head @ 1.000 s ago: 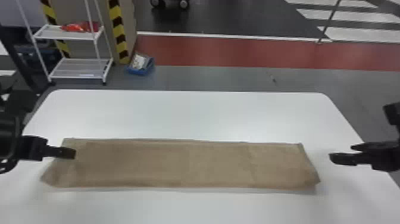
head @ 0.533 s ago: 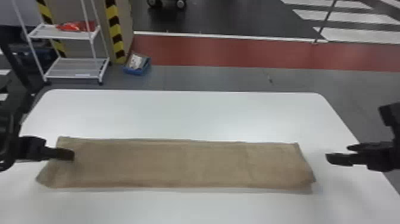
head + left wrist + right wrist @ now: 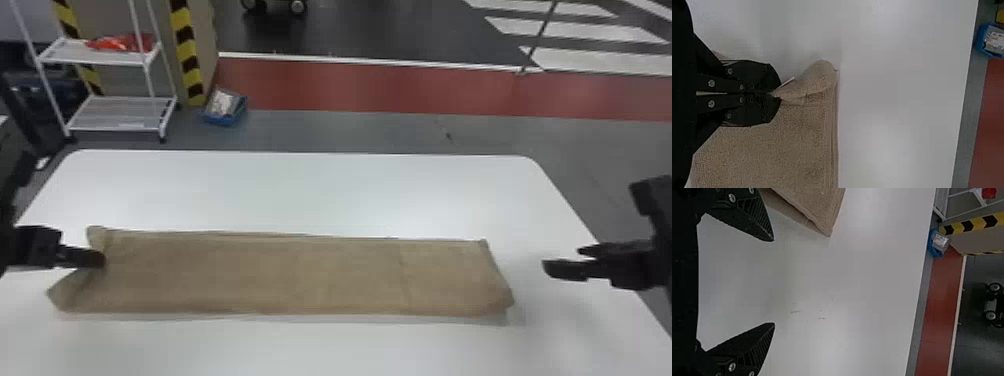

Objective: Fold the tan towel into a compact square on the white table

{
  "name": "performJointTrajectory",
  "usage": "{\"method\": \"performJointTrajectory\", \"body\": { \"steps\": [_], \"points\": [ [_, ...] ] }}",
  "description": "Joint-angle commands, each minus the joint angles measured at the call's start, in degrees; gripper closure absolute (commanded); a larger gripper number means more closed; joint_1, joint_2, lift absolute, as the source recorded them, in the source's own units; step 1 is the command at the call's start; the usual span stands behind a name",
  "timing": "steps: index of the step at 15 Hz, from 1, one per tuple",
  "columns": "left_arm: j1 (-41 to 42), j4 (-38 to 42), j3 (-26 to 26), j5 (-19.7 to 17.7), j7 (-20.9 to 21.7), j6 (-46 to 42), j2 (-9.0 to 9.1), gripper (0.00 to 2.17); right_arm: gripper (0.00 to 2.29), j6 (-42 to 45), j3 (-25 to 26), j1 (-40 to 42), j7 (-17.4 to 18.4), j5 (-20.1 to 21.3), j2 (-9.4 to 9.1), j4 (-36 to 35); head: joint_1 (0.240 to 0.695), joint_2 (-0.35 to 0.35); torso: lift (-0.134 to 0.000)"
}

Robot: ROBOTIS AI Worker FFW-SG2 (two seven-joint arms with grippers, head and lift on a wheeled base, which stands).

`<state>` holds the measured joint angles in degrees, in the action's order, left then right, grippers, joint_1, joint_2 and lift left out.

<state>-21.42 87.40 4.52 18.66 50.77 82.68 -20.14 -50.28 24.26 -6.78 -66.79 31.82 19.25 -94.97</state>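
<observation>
head view: the tan towel (image 3: 300, 275) lies as a long, narrow strip across the white surface (image 3: 325, 195), its left end under my left end effector (image 3: 101, 259). left wrist view: those fingers are pressed together, clamped on a pinched bit of the towel, and a puckered fold sticks out past the tips (a small white sliver (image 3: 787, 81) pokes out beside it). my right end effector (image 3: 561, 259) is off the towel's right end, a little apart from it, its fingers spread with bare surface between them; right wrist view has a towel corner near one fingertip, not touching.

as for containers, a blue bin (image 3: 220, 120) sits on the grey floor (image 3: 350, 131) beyond the surface, holding a pale packet (image 3: 223, 103). just beside it stands a white rack (image 3: 120, 114) with something red (image 3: 120, 43) on its upper shelf.
</observation>
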Motion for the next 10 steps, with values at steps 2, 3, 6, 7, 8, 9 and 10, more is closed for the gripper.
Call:
{"method": "performJointTrajectory", "body": {
  "steps": [2, 3, 6, 7, 8, 9, 10],
  "points": [
    [0.9, 3.8, 1.5, 0.6, 1.2, 2.4, -0.86, 2.15, 0.13, 0.9, 0.3, -0.1, 0.1, 0.0, 0.00, 0.8, 0.695, -0.111, -0.123],
    [0.7, 3.9, 2.6, 0.7, 2.0, 2.5, -1.21, 2.15, 0.13, 0.9, 0.4, -0.1, 0.0, -0.1, 0.00, 0.8, 0.695, -0.111, -0.123],
    [0.3, 6.9, 4.4, 0.2, 4.2, 5.3, -2.88, 2.15, 0.13, 0.9, 0.6, -0.2, 0.1, -0.8, 0.09, 0.8, 0.695, -0.096, -0.123],
    [0.3, 8.7, 4.9, 0.2, 5.0, 7.3, -3.41, 2.15, 0.13, 0.9, 0.7, -0.2, 0.0, -1.0, 0.09, 0.8, 0.695, -0.092, -0.123],
    [-0.1, 10.7, 5.1, 0.2, 6.1, 7.3, -3.85, 2.15, 0.13, 0.9, 0.7, -0.2, 0.0, -1.1, 0.09, 0.8, 0.695, -0.088, -0.123],
    [-0.6, 12.5, 5.1, 0.3, 7.0, 7.3, -4.12, 2.15, 0.13, 0.9, 0.7, -0.2, 0.0, -1.1, 0.18, 0.8, 0.695, -0.085, -0.123],
    [-0.6, 15.5, 5.0, 0.5, 7.6, 7.3, -4.29, 2.15, 0.13, 0.9, 0.7, -0.2, 0.0, -1.2, 0.18, 0.8, 0.695, -0.084, -0.123]
  ]
}}
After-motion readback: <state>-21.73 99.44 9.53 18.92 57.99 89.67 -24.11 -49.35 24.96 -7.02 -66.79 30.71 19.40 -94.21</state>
